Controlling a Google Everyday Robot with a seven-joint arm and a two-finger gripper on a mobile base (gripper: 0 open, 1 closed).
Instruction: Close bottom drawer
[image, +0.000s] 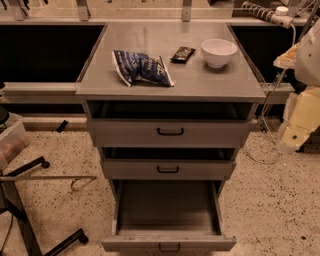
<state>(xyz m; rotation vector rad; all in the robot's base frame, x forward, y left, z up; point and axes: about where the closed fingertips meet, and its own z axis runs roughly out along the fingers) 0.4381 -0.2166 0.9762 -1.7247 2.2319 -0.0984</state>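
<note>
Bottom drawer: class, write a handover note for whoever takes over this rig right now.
Gripper: at the right edge of the camera view, about level with the upper drawers, well apart from the bottom drawer.
Bottom drawer: pulled far out of the cabinet, black loop handle towards the camera.
Done: nothing visible yet.
Left: bring the gripper down to the front panel and push the drawer fully in.

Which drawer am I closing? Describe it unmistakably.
Find the grey cabinet with a chip bag and white bowl on top; the gripper hangs at its right. Of its three stacked drawers, take the bottom drawer, nearest the floor. It alone is pulled far out, baring a deep empty box; the top drawer and middle drawer barely protrude.
</note>
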